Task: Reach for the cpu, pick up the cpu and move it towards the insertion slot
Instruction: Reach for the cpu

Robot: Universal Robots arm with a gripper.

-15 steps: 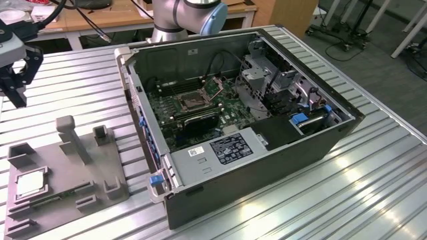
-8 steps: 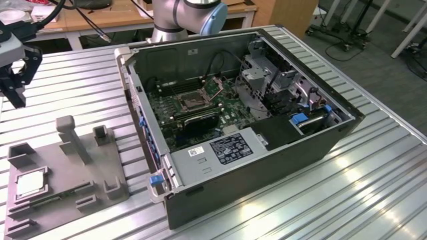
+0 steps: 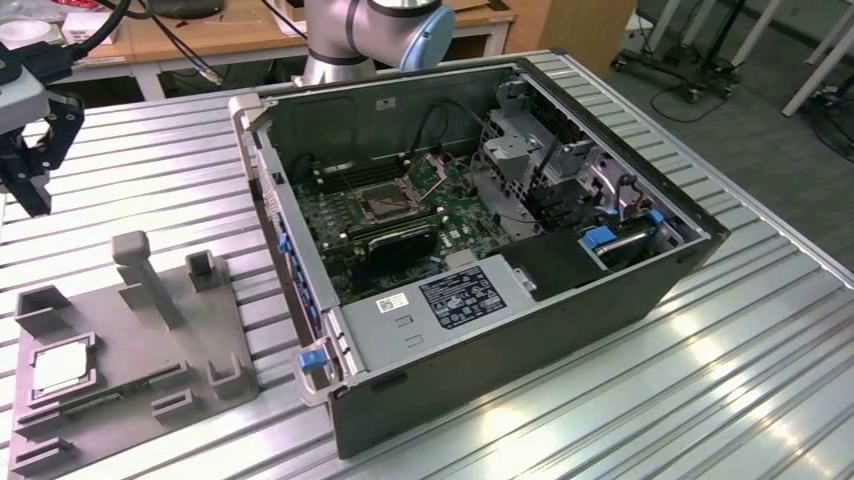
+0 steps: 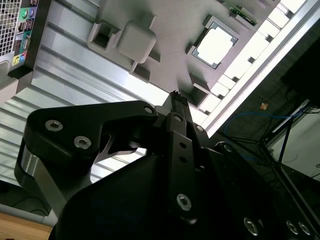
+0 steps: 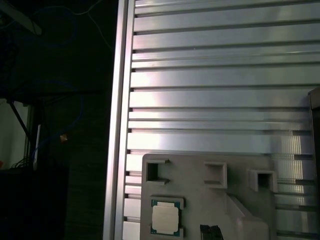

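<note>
The cpu (image 3: 60, 368) lies flat in a square recess of the grey tray (image 3: 134, 330) at the exterior view's lower left, its pale metal face up. In both wrist views the cpu (image 4: 215, 46) (image 5: 165, 220) sits alone in that recess. My gripper (image 3: 34, 200) hangs above the slatted table beyond the tray's far end, well apart from the chip. Its black fingertips (image 5: 205, 231) stand close together with nothing between them; the gripper (image 4: 175, 96) is shut. The insertion slot (image 3: 380, 203) is a square socket on the motherboard inside the open computer case (image 3: 534, 330).
A narrow green circuit strip (image 3: 114, 395) lies on the tray beside the chip. Grey posts (image 3: 140, 275) rise from the tray. The case walls, a drive cage (image 3: 534, 170) and cables surround the motherboard. The table's edge (image 5: 120, 125) runs close to the tray.
</note>
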